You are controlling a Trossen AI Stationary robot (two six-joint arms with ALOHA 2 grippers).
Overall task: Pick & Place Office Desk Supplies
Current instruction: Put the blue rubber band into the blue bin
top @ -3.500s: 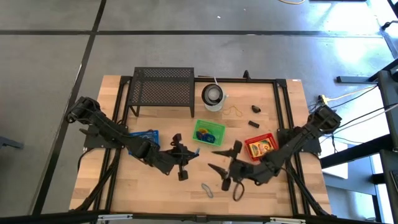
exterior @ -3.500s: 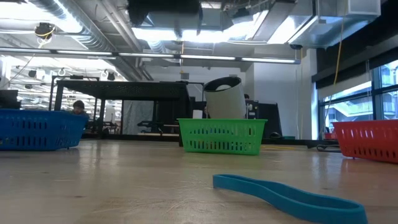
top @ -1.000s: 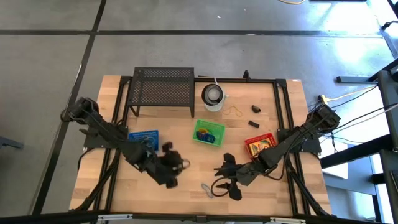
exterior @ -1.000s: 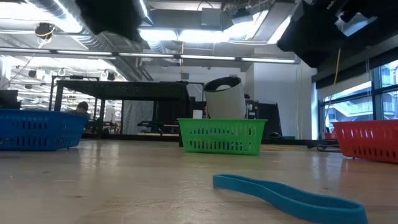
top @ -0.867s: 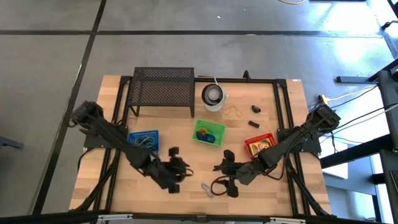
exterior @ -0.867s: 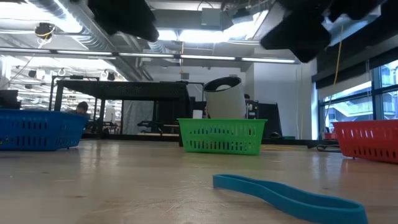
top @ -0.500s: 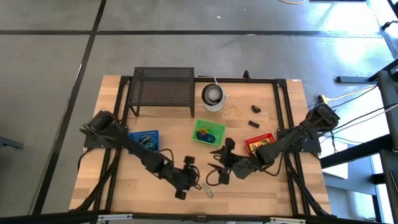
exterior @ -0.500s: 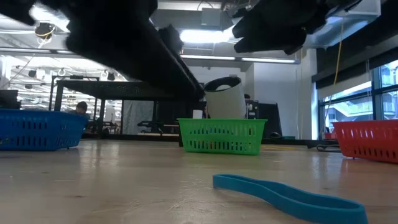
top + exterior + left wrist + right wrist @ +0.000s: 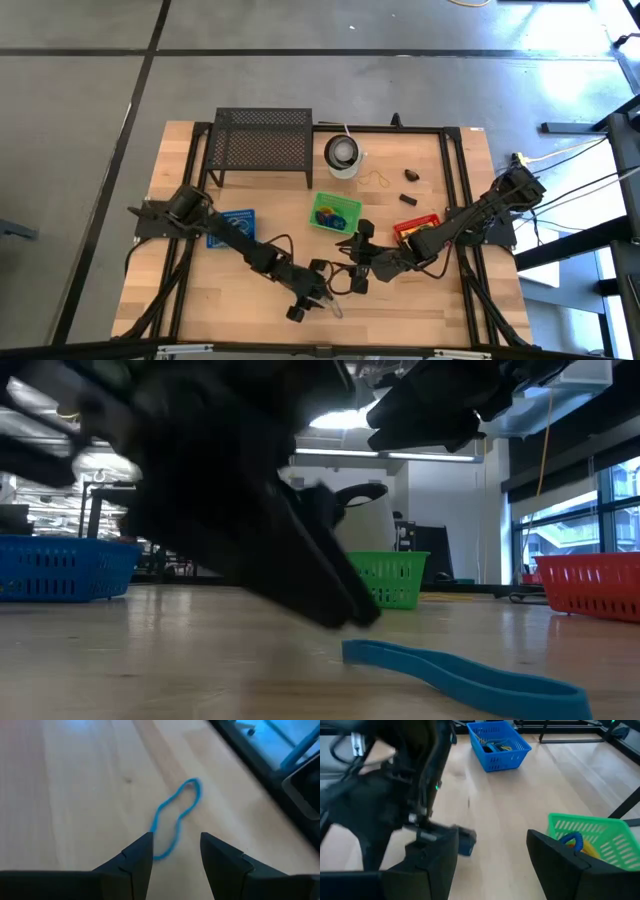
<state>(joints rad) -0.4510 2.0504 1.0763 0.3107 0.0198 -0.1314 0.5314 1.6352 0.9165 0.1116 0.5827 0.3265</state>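
Rubber band [image 9: 175, 817]: one blue loop, lying flat on the wooden table [image 9: 210, 290] near its front edge, just ahead of the left gripper [image 9: 172, 851], whose jaws stand spread with nothing between them. The right gripper [image 9: 492, 845] hangs a little to the right and farther in, its jaws wide apart and empty.

I count three small baskets. The blue basket [image 9: 231, 225] on the left holds a few thin items I can't make out. The green basket [image 9: 336, 213] in the middle holds a blue loop and something yellow. The red basket [image 9: 419, 231] on the right holds a yellow-green box.

Farther back, one yellow band [image 9: 377, 180] and two small black clips [image 9: 409, 187] lie loose. One white cup [image 9: 343, 153] stands beside one black mesh rack [image 9: 261, 143] at the far edge.

Grey floor surrounds the table; ceiling lights and windows show beyond.
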